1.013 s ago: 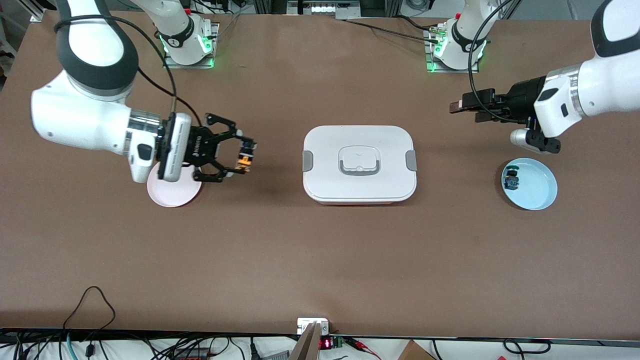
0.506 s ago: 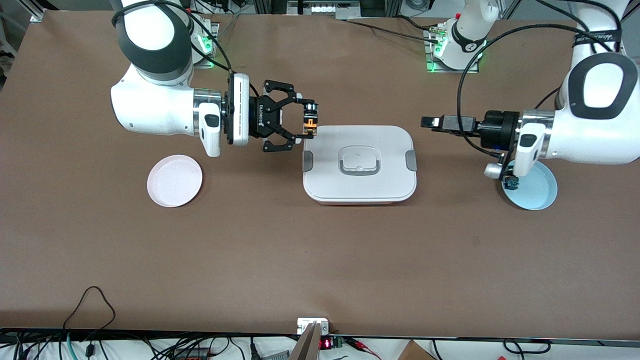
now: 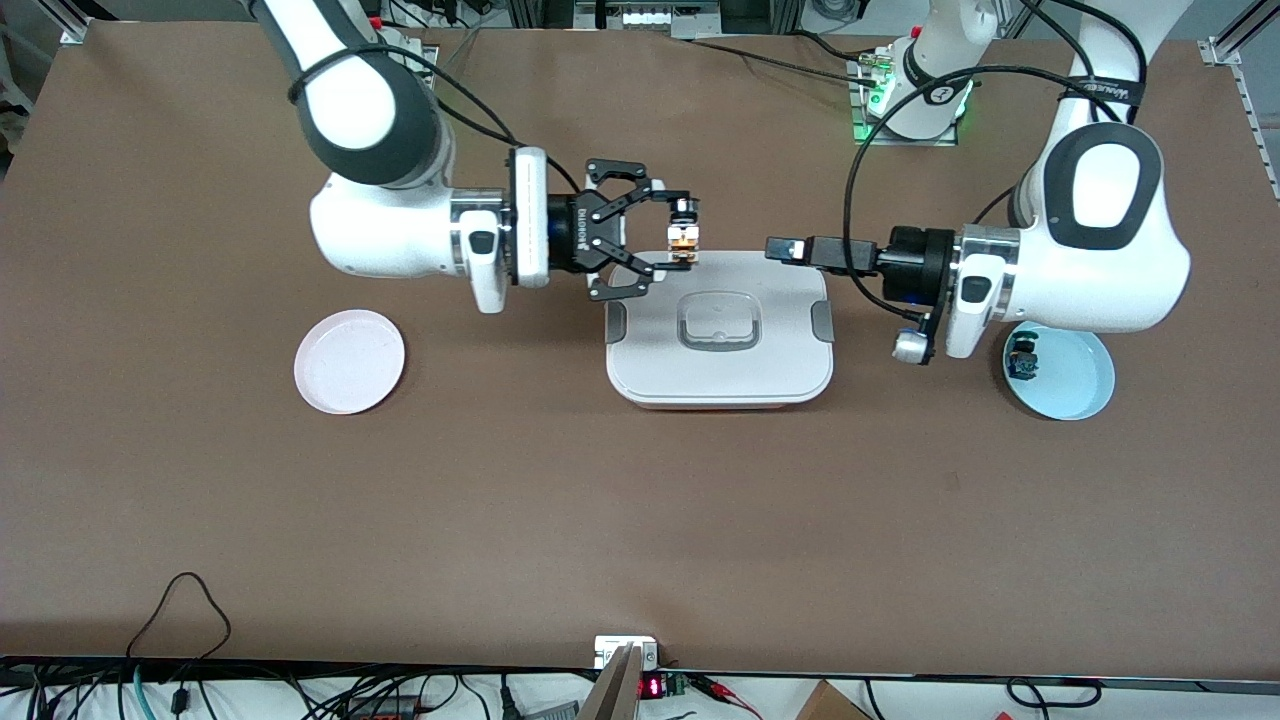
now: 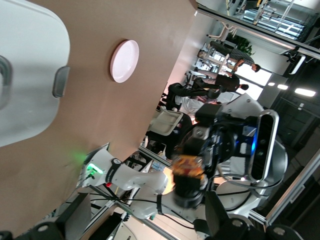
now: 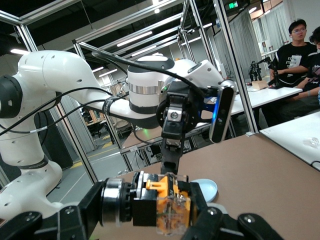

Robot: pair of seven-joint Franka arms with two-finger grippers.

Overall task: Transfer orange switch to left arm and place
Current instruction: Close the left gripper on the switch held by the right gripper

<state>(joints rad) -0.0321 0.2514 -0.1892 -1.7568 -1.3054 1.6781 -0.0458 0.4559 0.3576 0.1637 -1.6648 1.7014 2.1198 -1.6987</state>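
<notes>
Orange switch (image 3: 684,238) sits clamped between our right gripper's (image 3: 683,237) fingers, up over the box's (image 3: 718,327) edge nearest the robot bases. Our right wrist view shows its orange cap (image 5: 168,201) close up, which the front view barely resolves. The left gripper (image 3: 785,247) hangs over the box's corner, pointing at the switch; we cannot tell its jaws. Both arms stretch level toward each other.

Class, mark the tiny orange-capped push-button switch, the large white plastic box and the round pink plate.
orange-capped push-button switch (image 3: 683,238), front view, orange middle.
large white plastic box (image 3: 655,360), front view, bare lid.
round pink plate (image 3: 349,361), front view, centre.
</notes>
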